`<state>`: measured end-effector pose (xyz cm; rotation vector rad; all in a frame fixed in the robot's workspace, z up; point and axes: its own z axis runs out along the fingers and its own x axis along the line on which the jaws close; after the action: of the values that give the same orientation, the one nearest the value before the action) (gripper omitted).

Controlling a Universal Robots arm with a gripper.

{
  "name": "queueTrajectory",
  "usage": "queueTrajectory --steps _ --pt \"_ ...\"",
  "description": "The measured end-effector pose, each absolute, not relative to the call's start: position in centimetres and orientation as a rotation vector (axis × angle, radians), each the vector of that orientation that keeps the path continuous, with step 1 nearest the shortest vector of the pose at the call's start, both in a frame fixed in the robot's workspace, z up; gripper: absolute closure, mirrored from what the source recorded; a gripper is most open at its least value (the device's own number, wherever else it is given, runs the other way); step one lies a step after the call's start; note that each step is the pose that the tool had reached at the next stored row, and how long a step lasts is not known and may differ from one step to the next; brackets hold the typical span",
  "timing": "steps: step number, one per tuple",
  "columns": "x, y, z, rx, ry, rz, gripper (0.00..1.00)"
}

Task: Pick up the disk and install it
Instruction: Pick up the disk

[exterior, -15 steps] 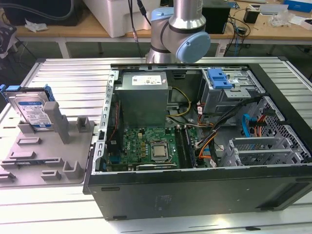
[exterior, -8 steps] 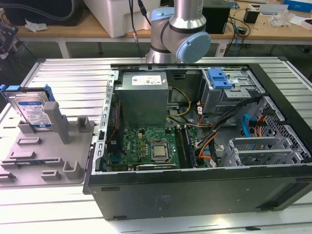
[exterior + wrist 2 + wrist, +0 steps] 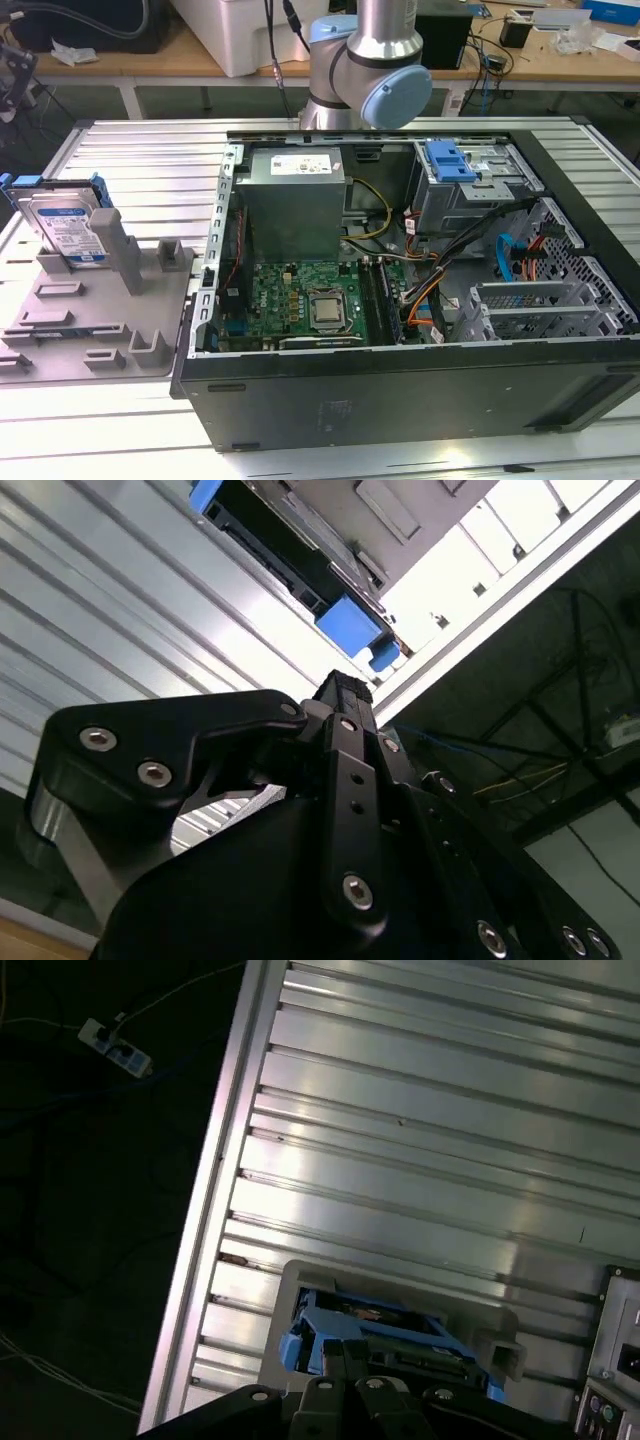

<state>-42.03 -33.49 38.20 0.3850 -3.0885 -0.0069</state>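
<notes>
Disk (image 3: 68, 228) stood tilted in grey holder (image 3: 62, 322), beside open computer case (image 3: 400, 392); gripper (image 3: 342, 692) hung apart from it; it was shut.

Open computer case (image 3: 400, 410) sits on slatted table (image 3: 140, 160).

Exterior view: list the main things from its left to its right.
disk → grey power-supply box → blue bracket → silver slot covers
</notes>
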Motion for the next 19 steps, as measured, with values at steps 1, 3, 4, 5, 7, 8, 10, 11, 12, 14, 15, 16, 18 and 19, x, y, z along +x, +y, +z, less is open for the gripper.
queueTrajectory --steps 1,3,4,5,7,8,10,11,12,14,15,16,18,19 --pt "-42.03 -33.5 38.18 0.429 -3.082 -0.003 0.89" --pt "-42.03 -33.49 38.16 0.474 -3.075 0.001 0.89" --pt "-42.03 -33.5 38.14 0.502 -3.07 0.004 0.89" --pt "-42.04 -33.5 38.13 0.524 -3.066 0.007 0.89" --pt "-42.04 -33.5 38.12 0.566 -3.058 0.011 0.83" --pt "-42.03 -33.5 38.1 0.595 -3.053 0.014 0.71" --pt "-42.04 -33.5 38.08 0.635 -3.044 0.018 0.64" --pt "-42.03 -33.5 38.07 0.654 -3.04 0.02 0.64" --pt "-42.04 -33.5 38.05 0.7 -3.029 0.025 0.52" --pt "-42.03 -33.5 38.05 0.728 -3.022 0.027 0.52" --pt "-42.04 -33.5 38.05 0.738 -3.019 0.027 0.46" --pt "-42.04 -33.49 38.04 0.743 -3.018 0.027 0.46" --pt "-42.04 -33.5 38.04 0.753 -3.016 0.027 0.46" --pt "-42.04 -33.49 38.04 0.766 -3.013 0.027 0.46"
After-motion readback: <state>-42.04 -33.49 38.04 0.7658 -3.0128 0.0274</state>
